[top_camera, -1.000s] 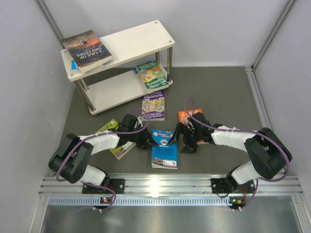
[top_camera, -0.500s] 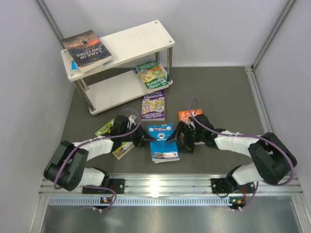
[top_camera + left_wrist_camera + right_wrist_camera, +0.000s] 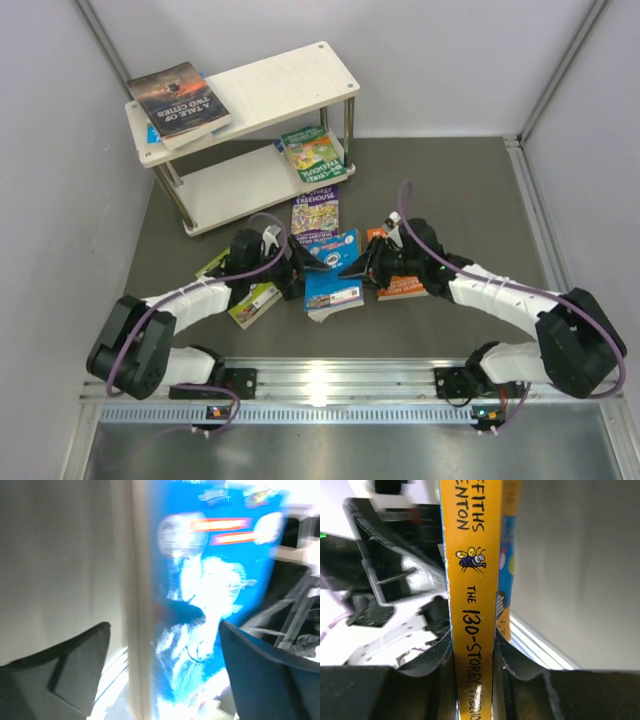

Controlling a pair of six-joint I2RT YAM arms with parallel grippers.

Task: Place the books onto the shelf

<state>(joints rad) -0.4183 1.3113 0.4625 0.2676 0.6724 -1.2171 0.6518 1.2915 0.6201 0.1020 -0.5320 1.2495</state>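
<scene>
Setting: dark grey tabletop (image 3: 470, 200) boxed in by pale walls, with a metal rail along the near edge.
Shelf: the shelf (image 3: 290, 85) stands at the far left, two whitish boards on silver posts.
On the shelf: a dark "Tale of Two Cities" book (image 3: 180, 98) lies on the left end of the top board. A green Treehouse book (image 3: 313, 155) lies on the right end of the lower board, overhanging it.
Held book: a blue Treehouse book (image 3: 335, 252) (image 3: 470, 580) with a yellow spine is tilted up at the table's centre, between the two grippers.
Right gripper: the right gripper (image 3: 362, 262) (image 3: 472, 650) pinches that spine from both sides.
Left gripper: the left gripper (image 3: 300, 268) (image 3: 165, 630) has its fingers (image 3: 75, 660) spread. The blurred blue cover (image 3: 215, 580) lies between them, and contact cannot be told.
On the table: a purple book (image 3: 315, 212) lies flat just beyond the held one. An orange book (image 3: 400, 287) lies under the right arm and a lime-green book (image 3: 248, 300) under the left.
</scene>
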